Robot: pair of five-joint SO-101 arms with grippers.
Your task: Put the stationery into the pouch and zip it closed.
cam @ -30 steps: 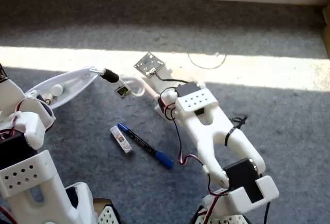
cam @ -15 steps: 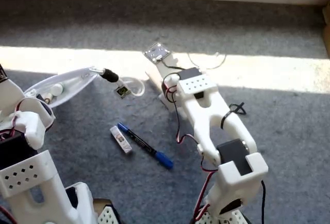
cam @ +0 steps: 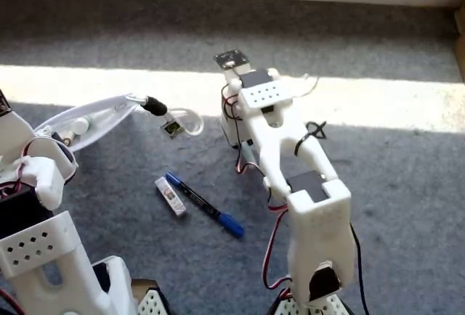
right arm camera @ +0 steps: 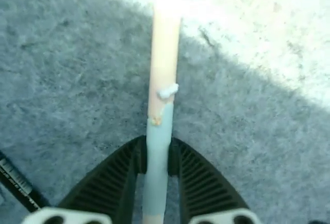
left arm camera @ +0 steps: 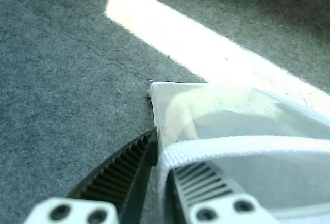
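The white translucent pouch [cam: 87,123] lies at the left with its mouth toward the middle; my left gripper [left arm camera: 161,152] is shut on its webbing rim [left arm camera: 232,149]. The zip pull [cam: 152,106] and a small tag [cam: 173,128] hang at the pouch's tip. My right gripper [right arm camera: 157,146] is shut on a pale stick-shaped pencil [right arm camera: 164,53], peach above and light blue below, and sits under the right arm [cam: 265,123] right of the pouch. A blue pen [cam: 203,205] and a small white eraser [cam: 171,197] lie side by side on the carpet.
Grey carpet [cam: 392,184] with a bright sunlit strip [cam: 378,101] across the back. A thin wire loop [cam: 290,83] lies in that strip. The left arm's base [cam: 43,257] fills the near left corner.
The right arm has swung round and stretched toward the back, carrying the pencil away from the pouch's tip. The pouch, the pen, the eraser and the left arm have stayed put.
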